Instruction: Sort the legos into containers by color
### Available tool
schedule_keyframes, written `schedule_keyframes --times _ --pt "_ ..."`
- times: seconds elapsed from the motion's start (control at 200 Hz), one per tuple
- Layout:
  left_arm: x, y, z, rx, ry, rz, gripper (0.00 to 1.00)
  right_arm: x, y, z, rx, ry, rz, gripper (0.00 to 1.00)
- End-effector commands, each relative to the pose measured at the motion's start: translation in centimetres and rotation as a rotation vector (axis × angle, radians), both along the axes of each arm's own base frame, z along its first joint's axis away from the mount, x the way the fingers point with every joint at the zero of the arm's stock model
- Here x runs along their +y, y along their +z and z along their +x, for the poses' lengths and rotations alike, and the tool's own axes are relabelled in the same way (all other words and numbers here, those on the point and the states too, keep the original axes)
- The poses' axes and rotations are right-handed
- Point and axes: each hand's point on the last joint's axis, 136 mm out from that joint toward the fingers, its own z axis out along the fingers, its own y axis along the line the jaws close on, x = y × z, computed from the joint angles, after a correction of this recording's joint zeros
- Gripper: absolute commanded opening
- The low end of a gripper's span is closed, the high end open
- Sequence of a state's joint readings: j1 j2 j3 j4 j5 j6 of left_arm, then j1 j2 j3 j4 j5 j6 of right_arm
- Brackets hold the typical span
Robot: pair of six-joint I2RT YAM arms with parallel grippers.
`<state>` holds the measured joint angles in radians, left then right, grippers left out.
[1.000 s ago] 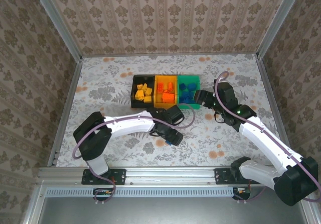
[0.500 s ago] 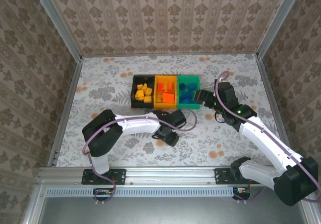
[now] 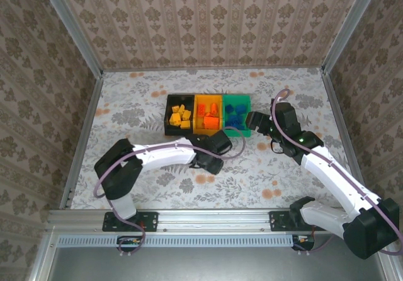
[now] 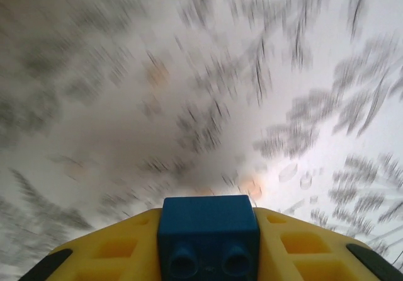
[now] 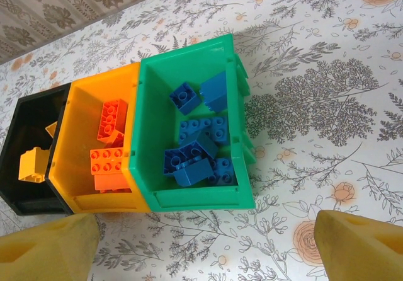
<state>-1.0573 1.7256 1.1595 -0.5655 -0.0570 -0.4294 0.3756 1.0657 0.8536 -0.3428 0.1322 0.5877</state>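
Observation:
My left gripper is shut on a blue lego, which sits between its yellow fingers above the blurred floral tabletop. From above, that gripper hangs just in front of the three joined containers. The black bin holds yellow legos, the orange-yellow bin holds red-orange legos, and the green bin holds blue legos. My right gripper stands open beside the green bin, with nothing between its fingertips.
The floral tabletop stretches left and right of the bins. Patterned walls with metal posts close in the table on three sides. The white left arm lies across the near middle.
My left gripper has closed on the blue lego and shifted a little away from the near edge, toward the bins. The right arm has stayed where it was.

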Motion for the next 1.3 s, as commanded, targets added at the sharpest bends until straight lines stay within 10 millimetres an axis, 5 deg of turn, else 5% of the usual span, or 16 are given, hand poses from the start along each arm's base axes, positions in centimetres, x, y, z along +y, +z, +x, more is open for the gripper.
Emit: schedule_keyframes --times 0.0,0.185,0.5,0.65,0.81,1.04,1.185,1.295 --pt "-1.7 5.8 5.9 -0.211 0.062 -0.152 0.37 -1.1 -0.2 -0.4 0.002 -0.050 0.001 0.90" --pt "-4.4 9.7 12.8 -0.322 0.132 -0.322 0.39 -1.2 -0.3 -0.3 0.008 -0.058 0.011 0.90" --pt "-8.8 9.4 20.0 -0.316 0.147 -0.392 0.46 -1.3 -0.4 -0.4 0.015 -0.061 0.013 0.90" --pt "-9.3 9.5 21.4 -0.313 0.160 -0.386 0.73 -1.2 -0.1 -0.5 0.009 -0.055 0.014 0.91" --pt "-8.4 14.8 20.7 -0.388 0.171 -0.471 0.99 -1.1 0.7 -0.4 -0.008 -0.046 0.014 0.96" --pt "-2.2 23.2 16.7 -0.665 0.192 -0.553 1.00 -3.2 1.1 -0.6 -0.026 -0.162 -0.016 1.00" --pt "5.7 23.3 16.1 -0.901 0.295 -0.400 1.00 -5.1 0.1 -0.7 -0.006 -0.273 -0.054 1.00" --pt "13.4 21.5 16.8 -0.985 0.420 -0.195 1.00 -5.7 -1.1 -0.6 0.024 -0.301 -0.091 1.00"
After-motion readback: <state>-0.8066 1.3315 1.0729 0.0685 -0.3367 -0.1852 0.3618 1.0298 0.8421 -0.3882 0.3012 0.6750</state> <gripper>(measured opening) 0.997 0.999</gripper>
